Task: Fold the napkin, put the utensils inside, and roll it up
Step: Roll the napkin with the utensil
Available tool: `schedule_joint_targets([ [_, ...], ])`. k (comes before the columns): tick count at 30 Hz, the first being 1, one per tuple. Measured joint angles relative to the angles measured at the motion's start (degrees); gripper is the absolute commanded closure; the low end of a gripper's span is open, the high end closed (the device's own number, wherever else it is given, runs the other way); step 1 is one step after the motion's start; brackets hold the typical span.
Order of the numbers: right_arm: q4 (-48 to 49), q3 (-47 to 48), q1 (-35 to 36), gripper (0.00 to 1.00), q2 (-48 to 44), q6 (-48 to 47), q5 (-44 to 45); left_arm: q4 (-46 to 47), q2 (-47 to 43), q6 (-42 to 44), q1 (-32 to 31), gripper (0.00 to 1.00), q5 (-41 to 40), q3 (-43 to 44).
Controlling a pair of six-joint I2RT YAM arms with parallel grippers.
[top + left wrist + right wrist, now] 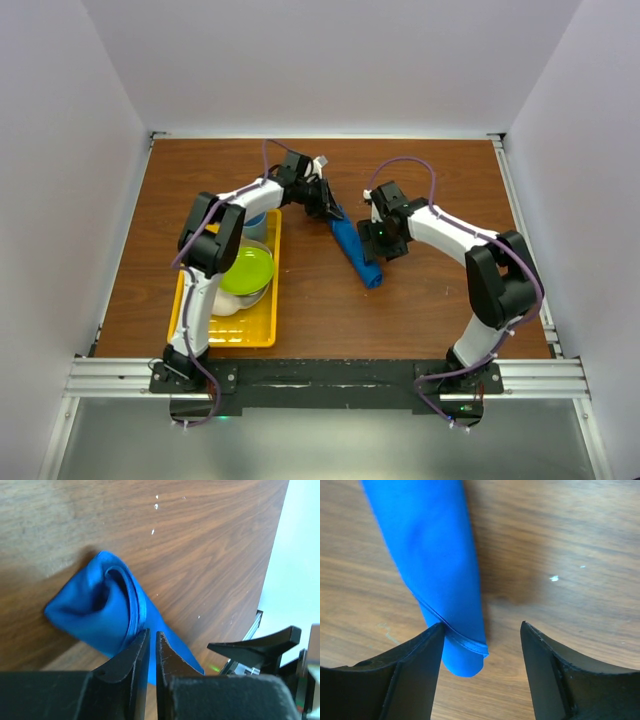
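Blue napkin [357, 255] lies rolled into a slim tube on the brown counter [330, 320], between the two arms. Left claw [150, 642] is pinched on the cloth near the tube's far, gaping end. Right claw [482, 625] stands apart, straddling the opposite end.

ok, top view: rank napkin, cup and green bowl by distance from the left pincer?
1. napkin: mid-table, its far end right at the left pincer.
2. cup: off to the left, at the far end of the tray.
3. green bowl: mid-tray, nearer the arm bases.
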Motion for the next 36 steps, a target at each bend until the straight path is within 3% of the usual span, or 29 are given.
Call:
schedule_joint_targets([
  [5,0.5,0.0,-2.3,0.45,1.8,0.0,0.1,0.2,2.7,0.6,0.1,0.85,0.2,2.4],
  [12,1.0,0.1,-4.1,0.46,4.8,0.0,-0.1,0.2,5.8,1.4,0.2,0.85,0.5,6.1],
  [22,-4.1,5.9,-4.5,0.29,5.7,-2.3,0.0,-5.7,8.3,4.6,0.4,0.80,-1.9,12.1],
  [27,-6.1,7.8,-4.5,0.28,4.3,-2.6,-0.3,-7.5,7.0,4.7,0.9,0.79,-2.3,12.3],
  [36,-5.9,4.9,-4.5,0.45,2.6,-1.5,-2.0,-5.0,-2.9,4.6,1.1,0.81,-1.8,3.4],
])
